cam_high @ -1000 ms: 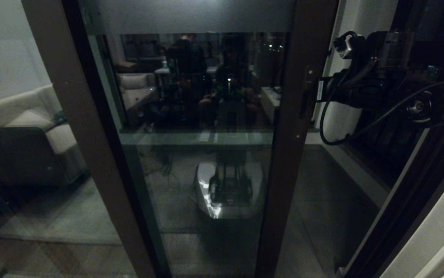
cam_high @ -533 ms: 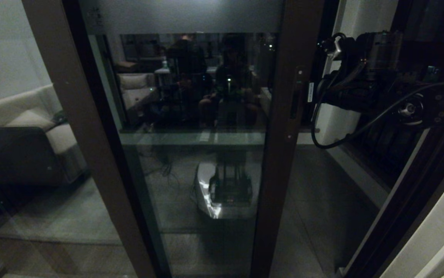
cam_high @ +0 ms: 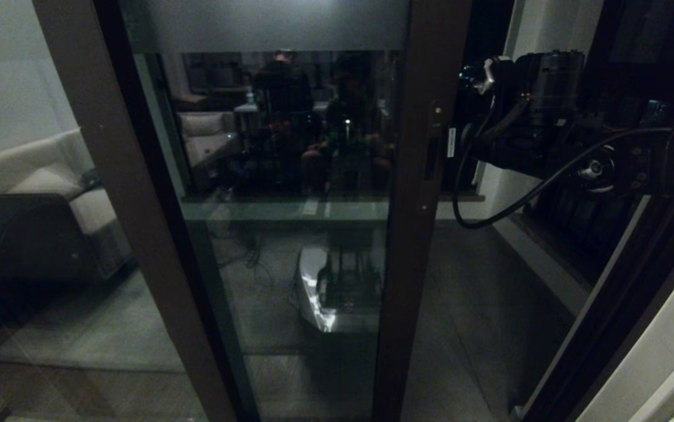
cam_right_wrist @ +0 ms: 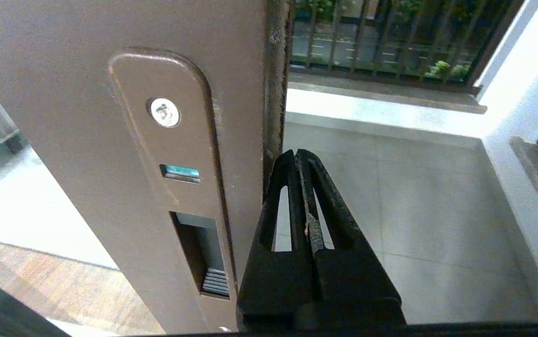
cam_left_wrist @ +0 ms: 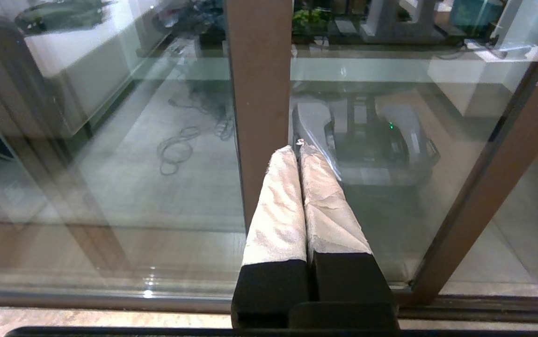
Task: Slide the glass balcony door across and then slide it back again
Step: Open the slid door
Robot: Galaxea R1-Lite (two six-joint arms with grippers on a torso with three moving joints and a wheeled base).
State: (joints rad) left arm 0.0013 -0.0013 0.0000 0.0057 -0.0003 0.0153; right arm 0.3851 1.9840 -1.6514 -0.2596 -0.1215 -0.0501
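The glass balcony door [cam_high: 290,176] has a frosted band [cam_high: 266,23] on top and a dark brown stile [cam_high: 413,205] on its right. My right gripper [cam_high: 457,146] is shut, and its black fingers lie against the outer edge of that stile [cam_right_wrist: 276,93], beside the recessed handle [cam_right_wrist: 201,252]. Nothing is between the fingers. To the right of the stile there is an open gap onto the balcony floor [cam_right_wrist: 414,201]. My left gripper [cam_left_wrist: 298,149], wrapped in white cloth, is shut and empty. It hangs low in front of the glass by another brown stile [cam_left_wrist: 259,93].
The unmoving pane [cam_high: 50,205] at the left reflects a sofa. A black-barred window [cam_right_wrist: 390,32] stands beyond the balcony's white ledge. The dark door frame [cam_high: 624,305] and a white wall bound the opening on the right. My own base is mirrored in the glass [cam_high: 343,293].
The door's handle stile has slid leftward, with my right gripper staying against its edge. The open gap to its right has widened.
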